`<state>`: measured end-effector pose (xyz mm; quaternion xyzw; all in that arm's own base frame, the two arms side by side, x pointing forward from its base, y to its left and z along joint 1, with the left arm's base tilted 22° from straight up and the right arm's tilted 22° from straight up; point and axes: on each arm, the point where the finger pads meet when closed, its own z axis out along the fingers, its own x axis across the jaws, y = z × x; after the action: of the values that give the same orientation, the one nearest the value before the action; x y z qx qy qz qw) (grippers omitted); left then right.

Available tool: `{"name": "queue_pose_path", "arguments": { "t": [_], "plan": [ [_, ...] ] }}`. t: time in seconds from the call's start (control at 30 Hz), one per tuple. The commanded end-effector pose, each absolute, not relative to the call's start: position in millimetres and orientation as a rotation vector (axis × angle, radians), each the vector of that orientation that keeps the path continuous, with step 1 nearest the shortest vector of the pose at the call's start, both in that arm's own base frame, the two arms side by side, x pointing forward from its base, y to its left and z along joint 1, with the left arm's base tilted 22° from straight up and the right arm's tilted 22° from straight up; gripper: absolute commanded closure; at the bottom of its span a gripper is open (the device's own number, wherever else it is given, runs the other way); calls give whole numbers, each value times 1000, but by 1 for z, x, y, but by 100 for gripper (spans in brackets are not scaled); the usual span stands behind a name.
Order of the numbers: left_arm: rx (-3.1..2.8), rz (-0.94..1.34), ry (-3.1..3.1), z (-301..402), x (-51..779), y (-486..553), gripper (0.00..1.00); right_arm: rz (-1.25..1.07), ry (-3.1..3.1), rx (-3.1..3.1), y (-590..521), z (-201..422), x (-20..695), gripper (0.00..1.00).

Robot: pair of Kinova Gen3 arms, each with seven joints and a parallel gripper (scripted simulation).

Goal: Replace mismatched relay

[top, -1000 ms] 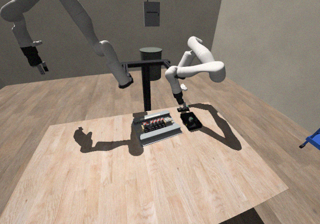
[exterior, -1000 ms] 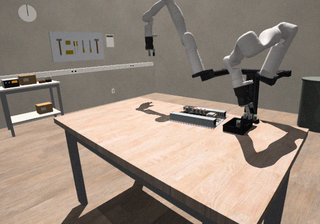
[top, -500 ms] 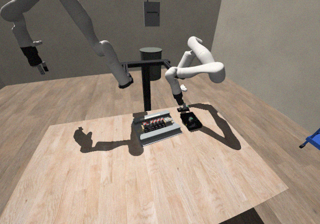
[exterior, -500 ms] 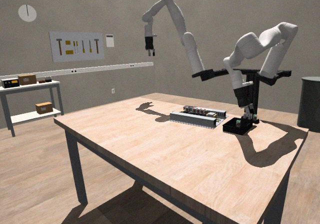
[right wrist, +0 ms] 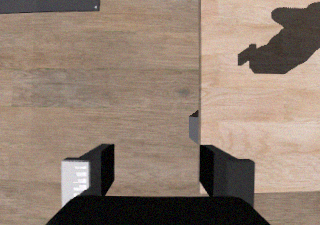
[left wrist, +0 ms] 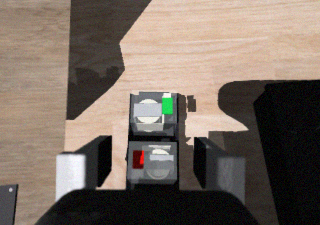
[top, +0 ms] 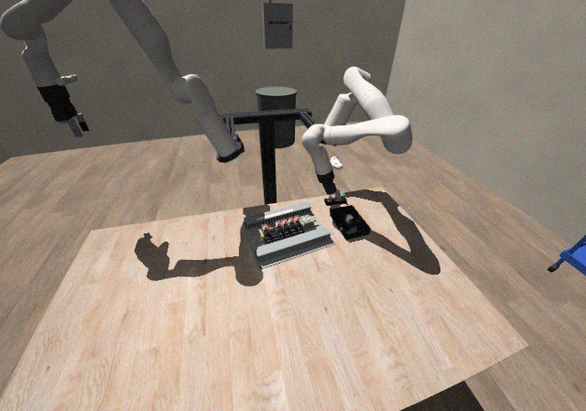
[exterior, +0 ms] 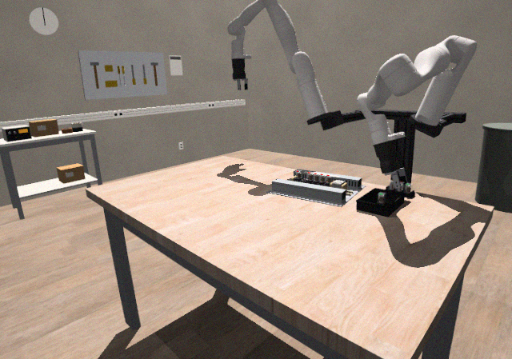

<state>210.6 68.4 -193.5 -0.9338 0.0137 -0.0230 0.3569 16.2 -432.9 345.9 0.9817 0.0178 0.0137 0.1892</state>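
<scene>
As the left hand gapes, the rack runs lengthwise between fingers.

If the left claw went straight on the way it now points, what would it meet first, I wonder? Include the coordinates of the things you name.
Probably the red-button spare [left wrist: 153, 162], which sits between the open fingers of the left claw [left wrist: 152, 153]; how deep is unclear.
</scene>
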Motion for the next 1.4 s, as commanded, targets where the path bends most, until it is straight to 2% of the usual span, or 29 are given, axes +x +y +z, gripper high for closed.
{"name": "queue_pose_path", "arguments": {
  "t": [0.0,0.6,0.63,1.37],
  "plan": [
    [-2411,-60,36,-195,211,69,0,39,50,2759,-433,347,16,0],
    [-2411,-60,36,-205,212,73,0,39,50,2759,-433,347,16,0],
    [-2411,-60,36,-204,212,73,100,39,50,2759,-433,347,16,0],
    [-2411,-60,36,-204,212,73,100,39,50,2759,-433,347,16,0]
  ]
}}
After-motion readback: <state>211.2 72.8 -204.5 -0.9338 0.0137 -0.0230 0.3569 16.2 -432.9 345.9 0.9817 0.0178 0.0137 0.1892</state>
